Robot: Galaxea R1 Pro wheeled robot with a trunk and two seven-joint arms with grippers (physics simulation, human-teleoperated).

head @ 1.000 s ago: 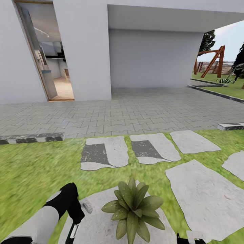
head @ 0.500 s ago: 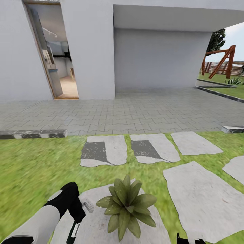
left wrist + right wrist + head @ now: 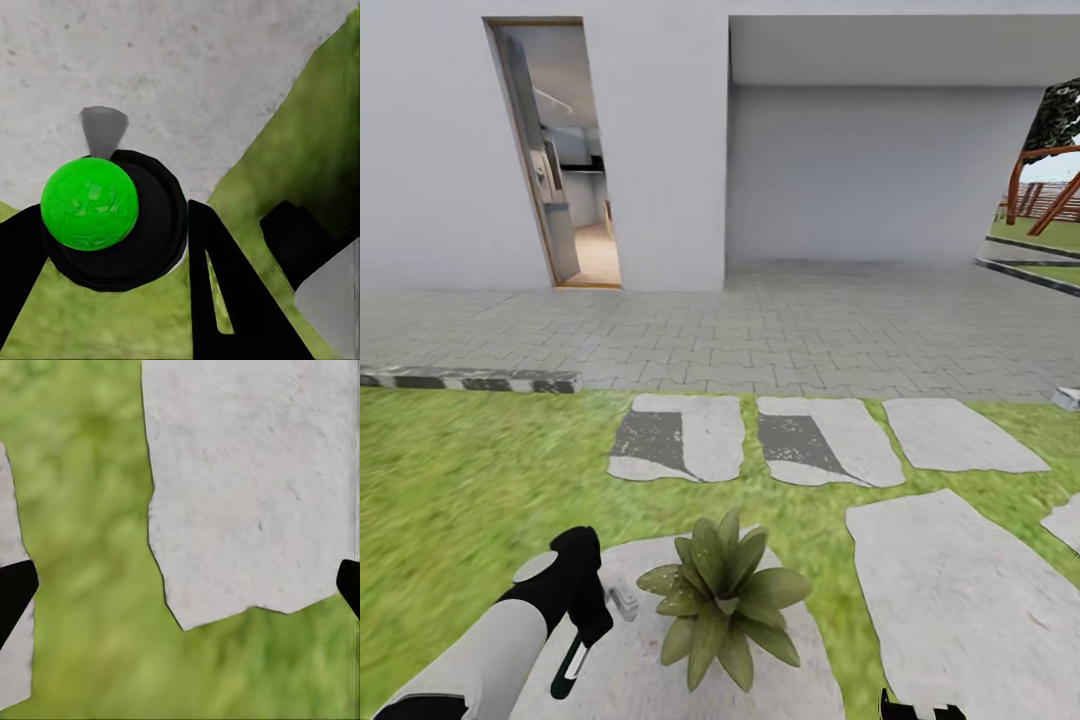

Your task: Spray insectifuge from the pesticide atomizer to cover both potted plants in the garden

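The head view shows a potted plant [image 3: 718, 598] on a stepping stone [image 3: 660, 650] beside the left arm. In the left wrist view, the left tool [image 3: 112, 247] grips the atomizer [image 3: 112, 217] by its green-topped black body. In the right wrist view, the right tool [image 3: 184, 585] is spread wide and empty over grass.

One potted plant [image 3: 718, 598] — olive-green rosette of pointed leaves — is sitting upright on a grey stepping stone [image 3: 650, 665] in the lawn [image 3: 450, 480]. Pesticide atomizer [image 3: 112, 217] — black body, green cap — is sitting between the left hand's fingers [image 3: 225, 300].

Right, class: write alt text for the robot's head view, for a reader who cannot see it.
A potted plant sits on a grey stepping stone in green lawn, beside the robot's left arm. Beyond lie more stones, grey paving and a white house with an open doorway.
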